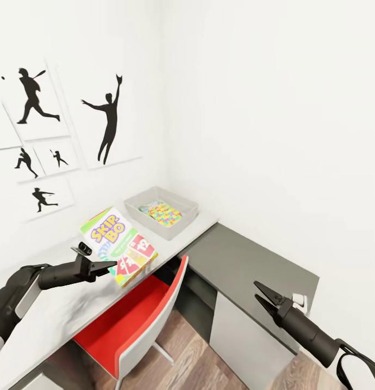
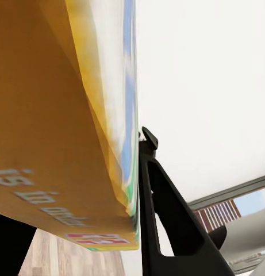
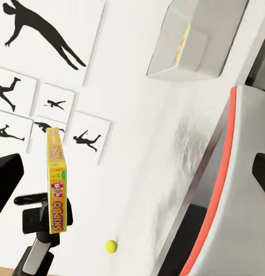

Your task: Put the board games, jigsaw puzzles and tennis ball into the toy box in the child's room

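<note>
My left gripper (image 1: 110,266) is shut on the lower edge of a Skip-Bo board game (image 1: 120,244), holding it tilted above the white table (image 1: 57,309). One dark finger (image 2: 166,218) presses against the yellow box (image 2: 63,126) in the left wrist view. In the right wrist view the box (image 3: 56,181) stands edge-on. The grey toy box (image 1: 134,201) sits in the table's far corner with a colourful jigsaw puzzle (image 1: 160,212) inside. A tennis ball (image 3: 111,246) lies on the table. My right gripper (image 1: 258,292) hangs open over the dark desk section, holding nothing.
A red-seated chair (image 1: 133,319) is pushed under the table between my arms. A dark grey desk section (image 1: 247,260) with white drawers adjoins on the right. Silhouette posters (image 1: 109,116) hang on the left wall. Wooden floor lies below.
</note>
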You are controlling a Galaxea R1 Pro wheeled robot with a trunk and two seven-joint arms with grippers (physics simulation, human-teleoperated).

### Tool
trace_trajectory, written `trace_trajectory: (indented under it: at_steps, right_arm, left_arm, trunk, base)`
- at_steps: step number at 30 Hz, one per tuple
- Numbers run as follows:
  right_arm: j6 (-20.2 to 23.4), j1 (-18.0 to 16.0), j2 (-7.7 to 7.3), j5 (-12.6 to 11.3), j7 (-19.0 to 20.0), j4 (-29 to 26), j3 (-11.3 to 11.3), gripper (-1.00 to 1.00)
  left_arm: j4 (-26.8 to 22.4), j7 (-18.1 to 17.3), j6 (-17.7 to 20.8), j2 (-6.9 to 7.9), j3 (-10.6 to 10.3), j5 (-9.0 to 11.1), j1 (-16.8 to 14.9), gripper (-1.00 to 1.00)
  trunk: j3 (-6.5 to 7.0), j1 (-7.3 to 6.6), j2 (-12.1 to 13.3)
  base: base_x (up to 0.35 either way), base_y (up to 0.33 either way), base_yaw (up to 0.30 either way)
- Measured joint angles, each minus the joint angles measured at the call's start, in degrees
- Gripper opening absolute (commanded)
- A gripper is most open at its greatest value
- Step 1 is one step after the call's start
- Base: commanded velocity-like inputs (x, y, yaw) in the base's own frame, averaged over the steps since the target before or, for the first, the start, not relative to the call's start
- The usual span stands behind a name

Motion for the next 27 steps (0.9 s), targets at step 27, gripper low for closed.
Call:
trace_trajectory:
  at_steps: [27]
  right_arm:
    - [0.0,0.0,0.00,0.0,0.0,0.1,0.0,1.00]
  left_arm:
    - [0.0,-0.1,-0.1,0.32,0.1,0.1,0.1,-1.00]
  trunk:
    - [0.00,0.00,0.0]
  base:
    - [0.121,0.027,0.000]
